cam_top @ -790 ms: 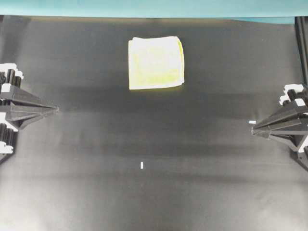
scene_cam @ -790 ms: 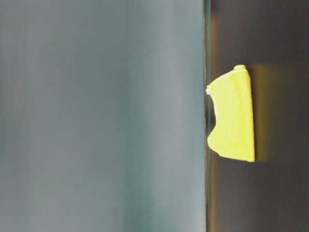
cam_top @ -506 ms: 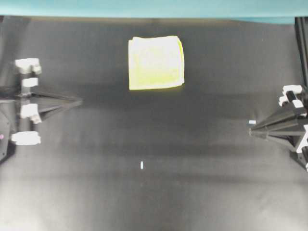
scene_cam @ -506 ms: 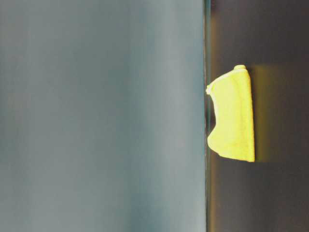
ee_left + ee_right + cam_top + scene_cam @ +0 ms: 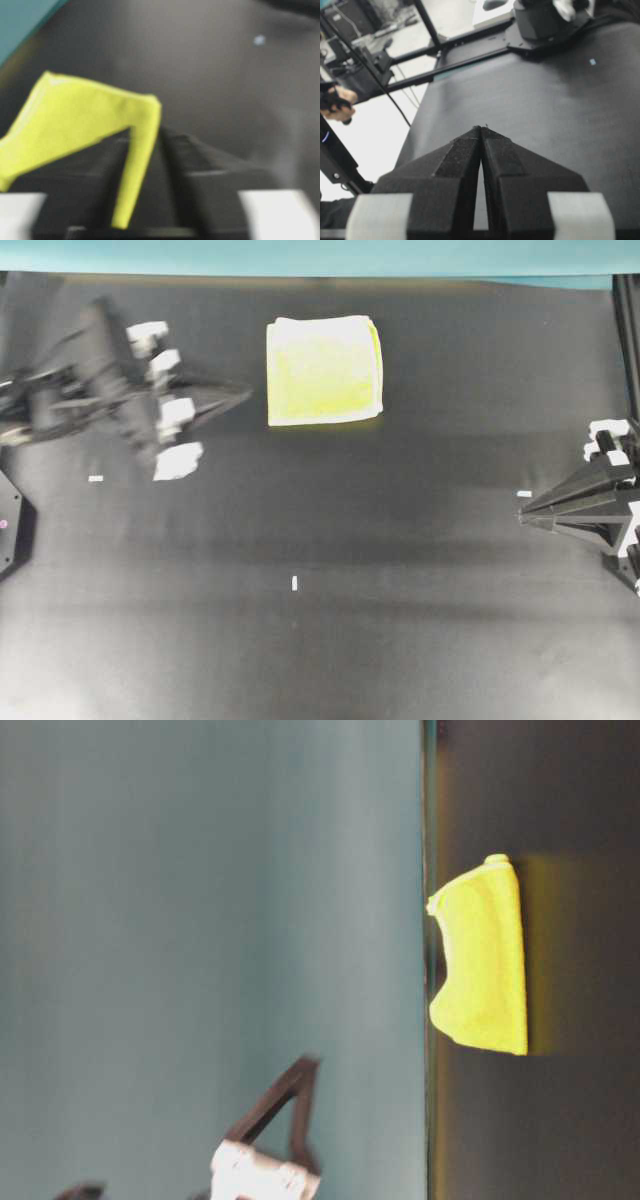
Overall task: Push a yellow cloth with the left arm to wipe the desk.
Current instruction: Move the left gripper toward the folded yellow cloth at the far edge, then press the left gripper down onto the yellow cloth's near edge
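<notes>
Approaching: left gripper (image 5: pixel 240 395), fingers slightly apart at the tip, just beside yellow cloth (image 5: pixel 324 370) at its 9 o'clock. Cloth lies at desk (image 5: pixel 400 540) 12 o'clock. Advice: lower tip flat, push level. Right gripper (image 5: pixel 525 517): closed, idle.

Overhead, sideways table-level, two wrist views.

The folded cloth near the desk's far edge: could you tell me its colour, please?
The cloth is pale yellow with whitish edges, clearest in the overhead view.
</notes>
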Available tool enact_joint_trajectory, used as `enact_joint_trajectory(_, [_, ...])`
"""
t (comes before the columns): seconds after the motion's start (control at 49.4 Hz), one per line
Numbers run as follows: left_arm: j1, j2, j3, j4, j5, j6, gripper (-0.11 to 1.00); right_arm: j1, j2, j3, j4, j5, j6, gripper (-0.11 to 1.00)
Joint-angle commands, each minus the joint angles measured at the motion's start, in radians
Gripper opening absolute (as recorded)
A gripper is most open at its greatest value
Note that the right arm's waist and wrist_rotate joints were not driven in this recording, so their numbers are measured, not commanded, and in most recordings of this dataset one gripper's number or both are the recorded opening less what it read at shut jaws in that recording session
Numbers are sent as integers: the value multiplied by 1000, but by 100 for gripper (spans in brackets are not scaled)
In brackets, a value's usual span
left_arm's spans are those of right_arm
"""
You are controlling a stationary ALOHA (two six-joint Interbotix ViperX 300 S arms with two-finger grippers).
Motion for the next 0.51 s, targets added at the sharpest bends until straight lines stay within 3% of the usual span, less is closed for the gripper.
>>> enact_joint_trajectory(0.0, [11,95,-81,3,-12,-9,39,0,5,-5,0,-3,0,0])
enact_joint_trajectory(0.122, [31,212,-158,3,-9,-9,75,0,3,-5,0,-3,-2,0])
enact_joint_trajectory(0.203, [46,288,-201,3,-11,-8,89,0,2,-3,0,-2,0,0])
enact_joint_trajectory(0.486, [95,511,-342,3,-3,2,88,0,-2,3,0,5,-2,0])
